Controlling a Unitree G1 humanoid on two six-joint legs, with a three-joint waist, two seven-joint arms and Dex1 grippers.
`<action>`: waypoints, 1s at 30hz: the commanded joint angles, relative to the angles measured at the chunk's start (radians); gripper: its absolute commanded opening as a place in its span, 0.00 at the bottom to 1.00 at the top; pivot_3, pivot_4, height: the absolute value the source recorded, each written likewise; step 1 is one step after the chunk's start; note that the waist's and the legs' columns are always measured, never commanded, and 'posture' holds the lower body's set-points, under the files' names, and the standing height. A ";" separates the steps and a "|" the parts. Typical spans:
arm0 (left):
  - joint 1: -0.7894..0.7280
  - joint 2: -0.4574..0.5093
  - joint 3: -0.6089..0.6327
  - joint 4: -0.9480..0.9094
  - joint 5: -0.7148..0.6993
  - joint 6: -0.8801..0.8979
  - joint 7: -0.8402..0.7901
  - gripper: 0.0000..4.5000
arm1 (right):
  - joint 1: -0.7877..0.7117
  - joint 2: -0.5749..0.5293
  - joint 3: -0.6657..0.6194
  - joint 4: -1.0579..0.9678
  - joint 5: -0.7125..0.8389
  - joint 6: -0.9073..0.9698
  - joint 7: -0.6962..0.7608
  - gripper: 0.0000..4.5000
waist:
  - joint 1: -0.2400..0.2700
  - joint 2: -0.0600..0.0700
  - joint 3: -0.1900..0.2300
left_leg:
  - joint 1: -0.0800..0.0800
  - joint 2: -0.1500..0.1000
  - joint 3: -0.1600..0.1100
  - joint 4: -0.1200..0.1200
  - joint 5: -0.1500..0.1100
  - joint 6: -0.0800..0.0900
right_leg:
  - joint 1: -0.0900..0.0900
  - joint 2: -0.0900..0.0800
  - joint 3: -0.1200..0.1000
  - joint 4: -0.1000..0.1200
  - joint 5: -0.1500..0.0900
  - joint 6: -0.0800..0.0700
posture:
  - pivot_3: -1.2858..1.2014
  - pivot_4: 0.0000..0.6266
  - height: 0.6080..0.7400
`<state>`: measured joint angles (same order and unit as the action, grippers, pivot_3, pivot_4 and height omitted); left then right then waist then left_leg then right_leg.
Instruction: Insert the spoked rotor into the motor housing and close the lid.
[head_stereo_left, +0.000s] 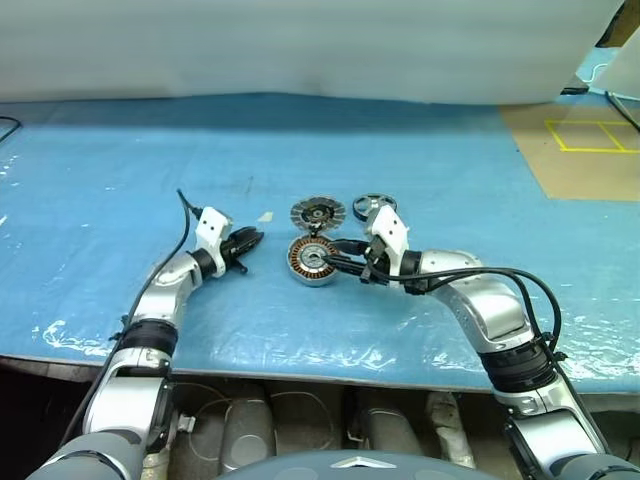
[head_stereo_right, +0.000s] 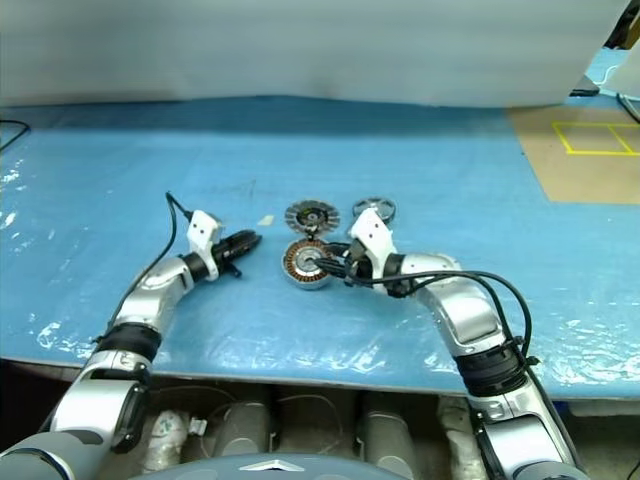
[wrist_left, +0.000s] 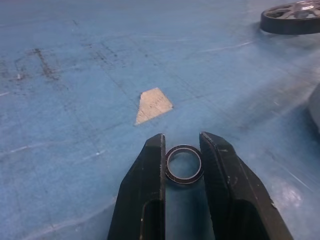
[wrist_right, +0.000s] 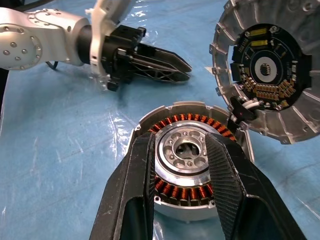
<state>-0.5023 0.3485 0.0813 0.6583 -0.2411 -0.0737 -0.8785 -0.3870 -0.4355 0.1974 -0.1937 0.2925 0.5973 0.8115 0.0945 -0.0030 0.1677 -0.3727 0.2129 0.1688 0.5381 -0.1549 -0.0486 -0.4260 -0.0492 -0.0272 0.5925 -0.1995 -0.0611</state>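
The motor housing (head_stereo_left: 313, 259), a silver ring with copper windings, lies at the middle of the blue table. My right gripper (wrist_right: 177, 137) reaches in from the right, its fingers (wrist_right: 145, 170) open on either side of the housing's silver centre hub. Just behind the housing lies the lid, a ribbed silver disc with a dark centre. To the lid's right sits the spoked rotor, a smaller round part. Left of the housing, my left gripper (head_stereo_left: 255, 238) points right and is shut on a small dark metal ring (wrist_left: 184, 164).
A pale scrap of tape (head_stereo_left: 265, 216) lies on the blue sheet (head_stereo_left: 120, 160) just beyond my left gripper. A brown board with yellow tape marks (head_stereo_left: 590, 150) is at the back right. The table's front edge (head_stereo_left: 300, 375) runs close below both arms.
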 joint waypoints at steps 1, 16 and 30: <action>0.034 0.034 0.018 -0.183 -0.100 0.054 -0.114 0.15 | -0.008 -0.015 -0.036 -0.031 0.029 -0.005 0.010 0.36 | 0.001 0.000 0.000 | 0.000 0.000 0.000 0.000 0.000 0.000 | 0.000 0.000 0.000 0.000 0.000 0.000 | 0.52 0.24 1.00; 0.044 0.014 -0.197 -0.539 -0.148 0.270 -0.260 0.15 | 0.103 -0.131 -0.057 -0.200 0.114 0.061 0.070 0.36 | 0.000 0.000 0.001 | 0.000 0.001 0.001 -0.002 0.000 0.000 | 0.000 0.001 0.000 -0.001 0.000 0.000 | 0.52 0.24 1.00; -0.063 -0.066 -0.256 -0.216 0.070 -0.007 -0.157 0.15 | 0.122 -0.123 -0.061 -0.205 0.105 0.066 -0.004 0.36 | 0.002 0.000 0.001 | 0.000 0.000 0.000 -0.001 0.000 0.000 | 0.000 0.001 0.001 -0.002 0.002 0.001 | 0.52 0.24 1.00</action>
<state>-0.5600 0.2744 -0.1801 0.4607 -0.1652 -0.0686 -1.0211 -0.2658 -0.5544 0.1532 -0.3562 0.3858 0.6636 0.8139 0.0966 -0.0035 0.1682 -0.3732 0.2124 0.1693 0.5372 -0.1545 -0.0489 -0.4257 -0.0483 -0.0267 0.5907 -0.1977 -0.0602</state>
